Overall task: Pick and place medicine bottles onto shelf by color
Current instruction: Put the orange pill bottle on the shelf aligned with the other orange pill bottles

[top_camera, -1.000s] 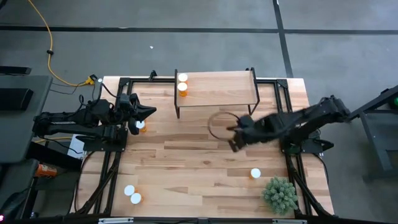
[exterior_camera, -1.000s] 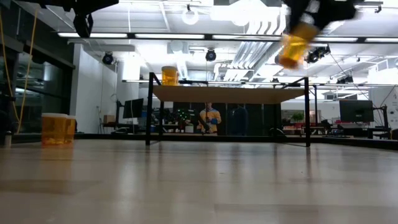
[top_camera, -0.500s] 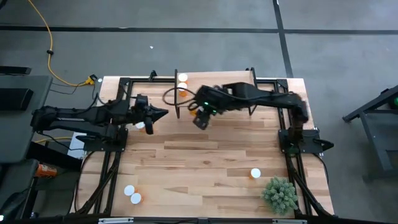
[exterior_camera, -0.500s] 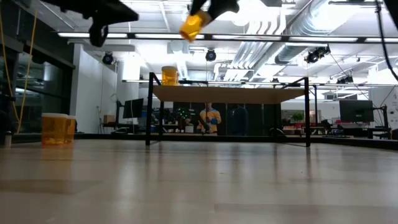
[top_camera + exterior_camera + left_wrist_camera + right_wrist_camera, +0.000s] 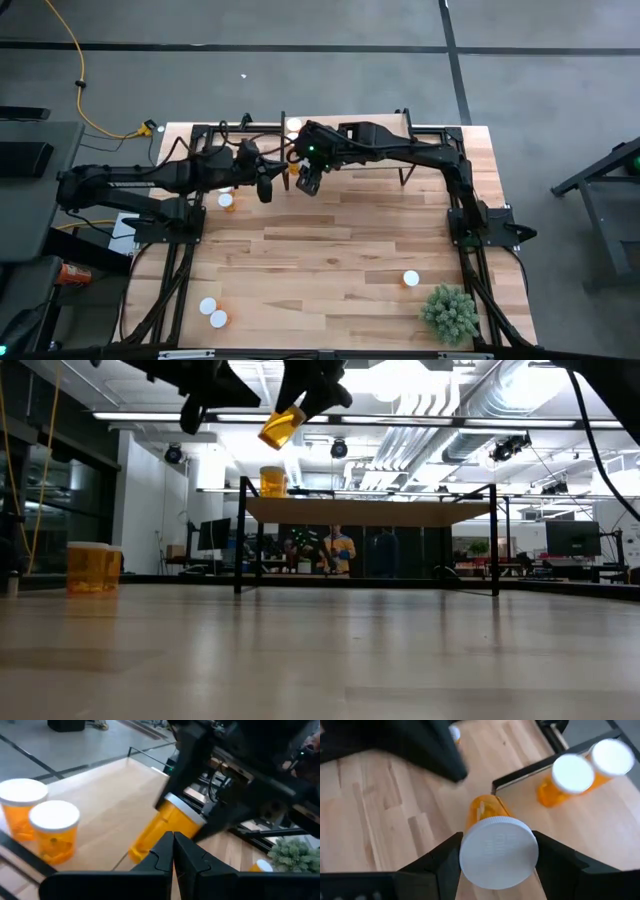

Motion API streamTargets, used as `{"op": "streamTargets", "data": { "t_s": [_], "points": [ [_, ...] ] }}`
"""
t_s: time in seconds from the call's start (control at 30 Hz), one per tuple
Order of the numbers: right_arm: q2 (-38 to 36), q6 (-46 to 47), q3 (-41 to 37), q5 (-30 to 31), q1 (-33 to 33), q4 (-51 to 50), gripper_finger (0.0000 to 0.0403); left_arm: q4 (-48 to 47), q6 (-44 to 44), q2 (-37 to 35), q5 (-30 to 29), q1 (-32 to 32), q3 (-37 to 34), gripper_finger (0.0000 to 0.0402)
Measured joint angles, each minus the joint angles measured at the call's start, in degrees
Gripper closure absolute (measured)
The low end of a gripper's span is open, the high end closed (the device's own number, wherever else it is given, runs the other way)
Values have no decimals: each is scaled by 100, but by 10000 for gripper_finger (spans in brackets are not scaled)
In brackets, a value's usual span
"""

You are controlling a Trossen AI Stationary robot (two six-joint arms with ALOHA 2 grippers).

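Tabletop (image 5: 330, 255): plank surface with loose bottles at its left edge, near-left corner and near-right area.
Shelf (image 5: 360, 140): along the far edge; two bottles (image 5: 293, 126) on its left end.
Right tool (image 5: 308, 180): above the shelf's left end, clamped on the held bottle (image 5: 281, 426), tilted.
Left tool (image 5: 263, 186): just beside it, fingers pressed together.

left pincer (image 5: 265, 190) crowding shelf (image 5: 370, 135) corner, right end open

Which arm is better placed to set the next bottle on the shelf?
Right. Its end effector already holds a bottle by the cap, beside the shelf end with two bottles. The left end effector is shut and empty.
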Motion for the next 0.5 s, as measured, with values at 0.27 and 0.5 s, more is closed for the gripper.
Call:
{"op": "streamTargets", "data": {
  "t_s": [0.27,0.5],
  "points": [
    [-1,-54,0,-117,-88,117,196,58,-143,267,9,132,-2,402],
    [-1,-151,-1,-91,-148,205,196,212,-296,473,-38,277,-2,401]
  ]
}}
